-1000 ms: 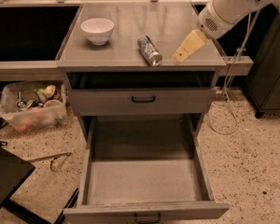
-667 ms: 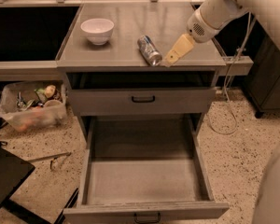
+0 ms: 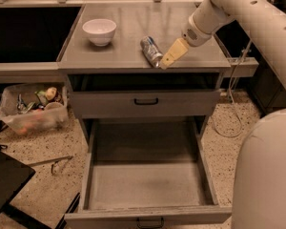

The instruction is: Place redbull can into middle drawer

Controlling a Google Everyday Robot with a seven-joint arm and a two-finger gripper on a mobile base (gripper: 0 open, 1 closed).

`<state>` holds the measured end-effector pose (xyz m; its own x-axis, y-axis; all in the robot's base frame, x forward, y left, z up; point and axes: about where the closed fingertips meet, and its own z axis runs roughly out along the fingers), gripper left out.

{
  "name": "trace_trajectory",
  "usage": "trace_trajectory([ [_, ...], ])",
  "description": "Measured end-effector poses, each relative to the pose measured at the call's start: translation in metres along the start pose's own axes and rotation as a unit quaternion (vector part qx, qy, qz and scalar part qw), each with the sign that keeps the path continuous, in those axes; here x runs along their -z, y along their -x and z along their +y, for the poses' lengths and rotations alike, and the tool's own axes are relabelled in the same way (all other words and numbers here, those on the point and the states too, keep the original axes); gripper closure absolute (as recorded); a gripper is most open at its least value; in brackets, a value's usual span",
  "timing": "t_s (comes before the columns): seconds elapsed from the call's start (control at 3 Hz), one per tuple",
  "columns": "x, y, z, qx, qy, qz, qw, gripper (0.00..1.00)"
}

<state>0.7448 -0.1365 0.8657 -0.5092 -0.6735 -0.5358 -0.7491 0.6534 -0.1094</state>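
Note:
The redbull can [image 3: 151,50] lies on its side on the grey countertop [image 3: 124,46], near the front edge and right of centre. My gripper [image 3: 168,58] reaches down from the upper right on the white arm [image 3: 238,8], and its tip is right beside the can's right end, at or close to touching. The middle drawer [image 3: 148,185] is pulled wide open below, with a bare grey floor and a small black handle [image 3: 150,222] on its front.
A white bowl [image 3: 99,31] stands on the counter's left part. Another grey drawer front [image 3: 181,103] with a black handle sits under the counter. A clear bin of clutter [image 3: 33,111] is on the floor at left, a cable [image 3: 229,113] at right, my white body [image 3: 269,175] at lower right.
My gripper has moved left and down across the counter, from clear of the can to right beside its right end. The can, bowl and drawer have not moved.

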Motion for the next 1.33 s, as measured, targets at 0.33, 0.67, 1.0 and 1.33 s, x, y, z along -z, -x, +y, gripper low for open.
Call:
trace_trajectory([
  [0.33, -0.004, 0.006, 0.006, -0.012, 0.007, -0.038, 0.9992, 0.0],
  [0.67, -0.02, 0.024, 0.026, -0.01, 0.04, -0.074, 0.9964, 0.0],
  [1.0, -0.034, 0.041, 0.045, 0.008, 0.066, -0.091, 0.9937, 0.0],
  [1.33, -0.044, 0.056, 0.057, 0.023, 0.075, -0.096, 0.9923, 0.0],
])
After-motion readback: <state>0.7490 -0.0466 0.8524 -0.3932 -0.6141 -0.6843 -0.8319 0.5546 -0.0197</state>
